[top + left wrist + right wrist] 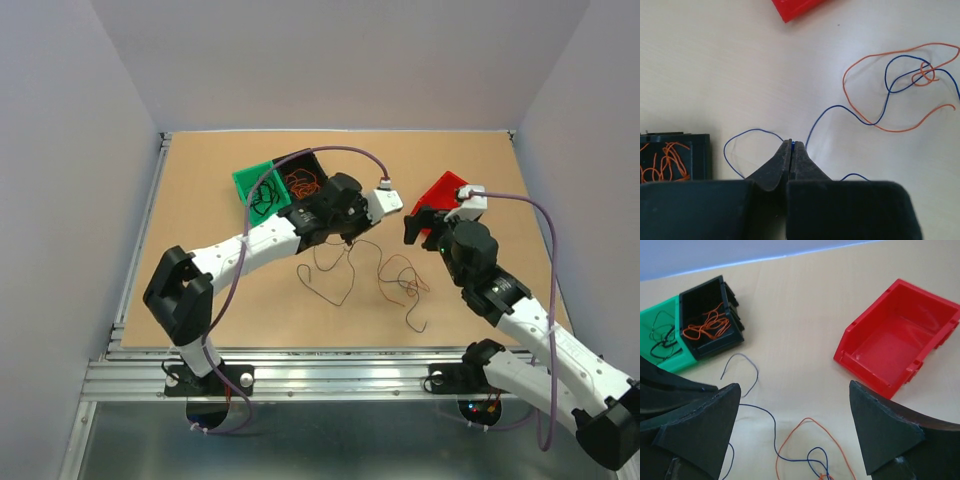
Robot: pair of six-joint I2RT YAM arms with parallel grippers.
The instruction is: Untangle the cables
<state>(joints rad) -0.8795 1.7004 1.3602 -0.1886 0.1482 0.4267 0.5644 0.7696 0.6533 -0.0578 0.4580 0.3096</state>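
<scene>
Jaws: left gripper (792, 146) clenched on thin dark-blue flexible wire (840, 106), arm stretched forward low; right gripper (795, 385) spread wide, elbow bent

- top external: looking down from above and behind both arm bases, taking in the whole table (200, 200).
- left wrist: hovering close over the tabletop, looking past its own fingers (772, 172).
- right wrist: sitting higher, facing the far edge.
- all three are sharing the loose cables (871, 123) and the red bin (875, 372).
</scene>
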